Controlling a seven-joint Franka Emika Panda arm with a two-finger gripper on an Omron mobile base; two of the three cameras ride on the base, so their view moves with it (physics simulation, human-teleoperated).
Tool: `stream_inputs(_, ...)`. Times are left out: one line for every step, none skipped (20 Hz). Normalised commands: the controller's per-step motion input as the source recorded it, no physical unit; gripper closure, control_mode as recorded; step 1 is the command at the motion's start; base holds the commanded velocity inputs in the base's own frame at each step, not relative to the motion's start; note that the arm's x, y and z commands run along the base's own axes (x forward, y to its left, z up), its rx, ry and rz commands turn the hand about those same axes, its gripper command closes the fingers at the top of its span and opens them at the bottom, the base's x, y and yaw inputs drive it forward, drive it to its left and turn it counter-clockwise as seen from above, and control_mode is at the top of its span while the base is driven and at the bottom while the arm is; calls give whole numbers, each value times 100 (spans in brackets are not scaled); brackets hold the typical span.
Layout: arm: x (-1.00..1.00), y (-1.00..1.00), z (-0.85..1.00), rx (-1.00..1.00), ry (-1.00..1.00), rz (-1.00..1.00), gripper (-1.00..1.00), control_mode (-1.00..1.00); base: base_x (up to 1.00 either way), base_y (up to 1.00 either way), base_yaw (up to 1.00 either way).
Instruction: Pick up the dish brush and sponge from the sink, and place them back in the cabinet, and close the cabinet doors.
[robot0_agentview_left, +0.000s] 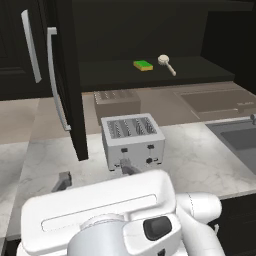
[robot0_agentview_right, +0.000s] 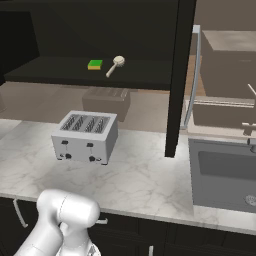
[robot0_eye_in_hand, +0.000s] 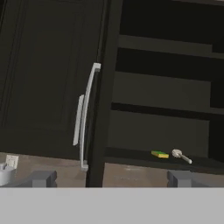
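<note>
Sponge (robot0_agentview_left: 143, 65) and dish brush (robot0_agentview_left: 166, 63) are being seen lying side by side, just apart, on the dark shelf (robot0_agentview_left: 200, 72) of the cabinet (robot0_eye_in_hand: 166, 87), the brush handle pointing away from the sponge. Both cabinet doors (robot0_agentview_left: 67, 85) are being left swung open, their long silver handles (robot0_eye_in_hand: 87, 118) facing out. A toaster (robot0_agentview_left: 132, 140) is being carried by the marble worktop (robot0_agentview_right: 145, 180) below the shelf, and the sink (robot0_agentview_right: 225, 172) is lying off to the right. The end effector (robot0_eye_in_hand: 111, 179) is being held wide apart with nothing between its fingertips (robot0_eye_in_hand: 41, 178), pointed at the cabinet.
</note>
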Motion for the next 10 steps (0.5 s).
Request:
stream_inputs(29, 31, -14, 0, 0, 0, -100, -100, 0, 0, 0)
stream_inputs(32, 26, -11, 0, 0, 0, -100, -100, 0, 0, 0)
stream_inputs(36, 24, -13, 0, 0, 0, -100, -100, 0, 0, 0)
stream_inputs(39, 24, -14, 0, 0, 0, -100, -100, 0, 0, 0)
stream_inputs(41, 24, -15, 0, 0, 0, -100, -100, 0, 0, 0)
stream_inputs(45, 24, -15, 0, 0, 0, -100, -100, 0, 0, 0)
stream_inputs(45, 22, -16, 0, 0, 0, -100, -100, 0, 0, 0)
stream_inputs(45, 21, -16, 0, 0, 0, -100, -100, 0, 0, 0)
stream_inputs(44, 18, -15, 0, 0, 0, -100, -100, 0, 0, 0)
stream_inputs(41, 14, -15, 0, 0, 0, -100, -100, 0, 0, 0)
